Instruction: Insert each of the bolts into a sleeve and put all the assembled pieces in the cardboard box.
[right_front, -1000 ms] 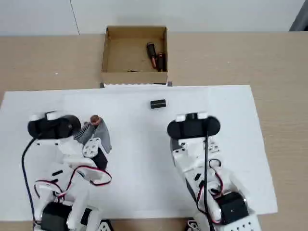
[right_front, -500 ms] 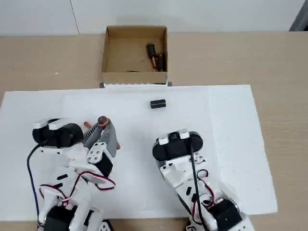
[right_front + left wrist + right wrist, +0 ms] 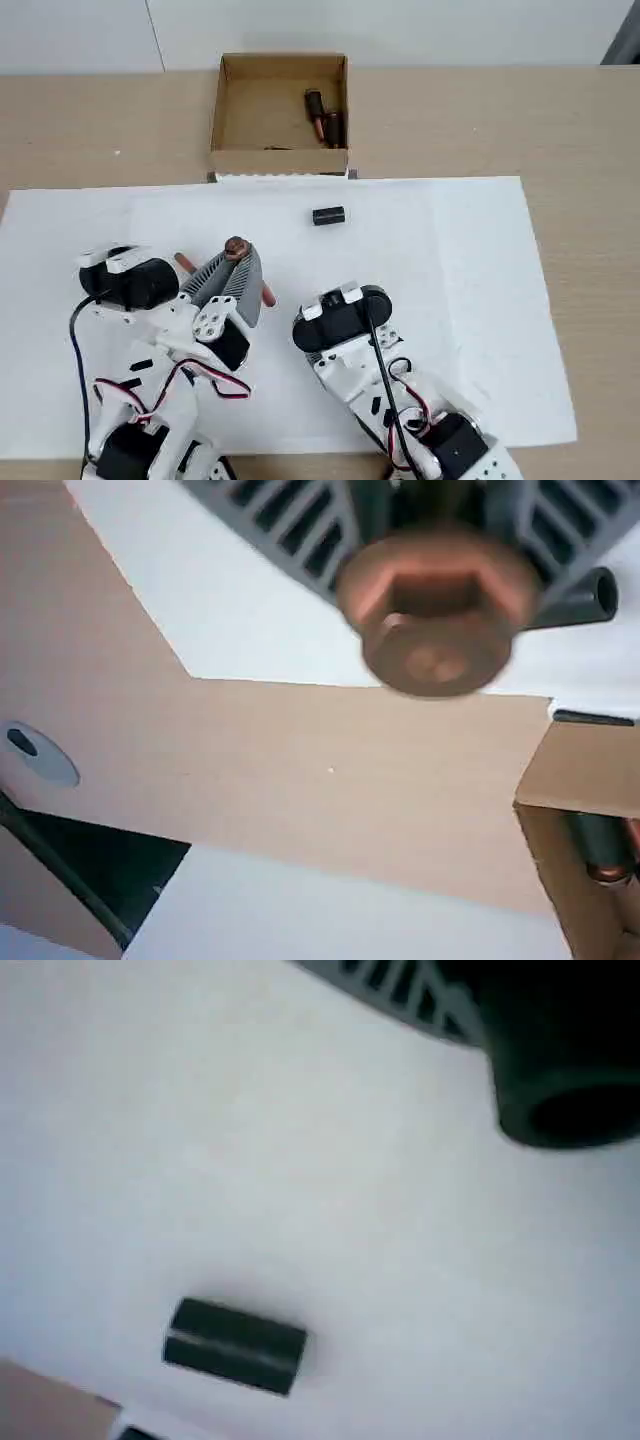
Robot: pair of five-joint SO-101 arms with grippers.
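left gripper closed on a copper bolt, hex head up, over the near left part of the white sheet. the shank is hidden between the grey ribbed fingers. in the left wrist view the head sits close and blurred. on the sheet a copper stub pokes out on one side of that gripper and a second stub on the other. the rest lies under the fingers, so cannot tell whether they are one bolt or two. right gripper clamps a black held sleeve, hollow end showing, raised off the sheet. one ribbed finger is seen and the other is cut off at the frame edge. from above, that arm's black wrist block lies over the tips, just beside the left gripper. loose sleeve lies on its side on the sheet, between the arms and the box, apart from both. the box stands on the bare table, touching the sheet's far edge. assembled pieces lie against its right wall, overlapping, count hard to make out. small pale disc on the table, too blurred to identify.
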